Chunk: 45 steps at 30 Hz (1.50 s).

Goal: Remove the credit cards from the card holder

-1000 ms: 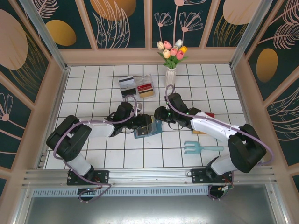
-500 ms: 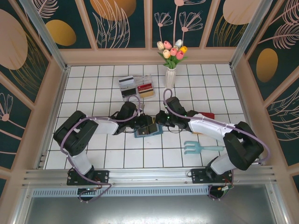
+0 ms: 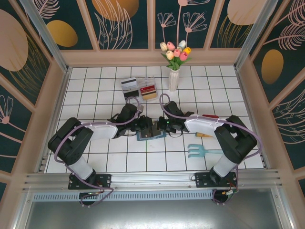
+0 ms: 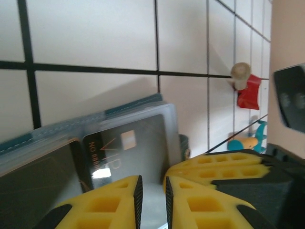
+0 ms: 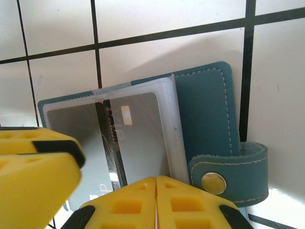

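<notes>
The teal card holder (image 3: pixel 151 134) lies open on the tiles between both grippers. Its clear sleeve shows a dark grey card (image 5: pixel 138 133) marked VIP, also seen from the left wrist (image 4: pixel 128 148). The teal cover (image 5: pixel 202 109) and its snap strap (image 5: pixel 214 182) lie to the right. My left gripper (image 3: pixel 144 127) (image 4: pixel 151 191) is over the sleeve with a narrow gap between its jaws. My right gripper (image 3: pixel 165 127) (image 5: pixel 156 183) is shut, its tips at the sleeve's near edge. More cards sit in the clear tray (image 3: pixel 139 88).
A vase of tulips (image 3: pixel 174 71) stands behind the right arm. A red object (image 3: pixel 212 116) and a tan object (image 3: pixel 205 135) lie beside the right forearm. The light-blue rake (image 3: pixel 206 151) lies at the front right.
The card holder has dropped from a raised tilt to lying flatter. My right gripper has moved down, closer to the holder. The left gripper has stayed by it.
</notes>
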Available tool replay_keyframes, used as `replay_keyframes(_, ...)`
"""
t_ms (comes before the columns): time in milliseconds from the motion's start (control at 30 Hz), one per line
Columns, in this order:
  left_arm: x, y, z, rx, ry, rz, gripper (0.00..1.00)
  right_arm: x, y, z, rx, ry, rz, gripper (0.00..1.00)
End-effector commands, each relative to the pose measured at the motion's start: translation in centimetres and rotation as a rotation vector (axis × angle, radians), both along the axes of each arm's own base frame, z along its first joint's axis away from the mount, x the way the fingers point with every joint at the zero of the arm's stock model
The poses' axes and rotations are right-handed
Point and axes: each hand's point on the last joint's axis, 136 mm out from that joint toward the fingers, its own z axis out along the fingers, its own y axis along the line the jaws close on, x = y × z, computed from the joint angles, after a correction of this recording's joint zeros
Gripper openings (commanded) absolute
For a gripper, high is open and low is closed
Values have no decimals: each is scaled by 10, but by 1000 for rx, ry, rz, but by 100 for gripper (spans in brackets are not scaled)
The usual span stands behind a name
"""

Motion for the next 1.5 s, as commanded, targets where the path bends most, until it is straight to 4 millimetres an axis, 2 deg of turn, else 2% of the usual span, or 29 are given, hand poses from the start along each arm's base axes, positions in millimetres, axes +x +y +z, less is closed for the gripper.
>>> replay_keyframes(0,-13,2,-19,41,53,-35,25,-1,-4,-5,-51,4,9,10)
replay_keyframes(200,-15,7,-27,70,70,-26,28,-4,-9,-17,-81,25,1,10)
replay_keyframes(233,-18,10,-38,88,94,-25,29,-4,-9,-18,-83,27,-1,10)
replay_keyframes(367,-22,10,-50,97,122,-34,29,-6,-7,-20,-64,45,-1,12)
replay_keyframes(667,-21,12,-55,118,131,-29,29,-9,-9,-30,-68,85,0,14)
replay_keyframes(800,-20,20,-55,172,125,-11,29,-6,-11,-25,-60,71,-13,15)
replay_keyframes(967,-21,36,-55,267,108,-1,29,-1,-13,-7,-33,27,-32,15)
replay_keyframes(1000,-18,35,-46,262,84,1,30,-1,-13,-5,-31,22,-33,15)
replay_keyframes(1067,-16,36,-41,263,71,4,30,1,-13,-1,-28,13,-34,15)
replay_keyframes(1233,-16,26,-38,214,76,-17,30,1,-14,-4,-36,19,-36,15)
replay_keyframes(1467,-16,25,-40,211,88,-15,30,-4,-14,-19,-50,54,-19,15)
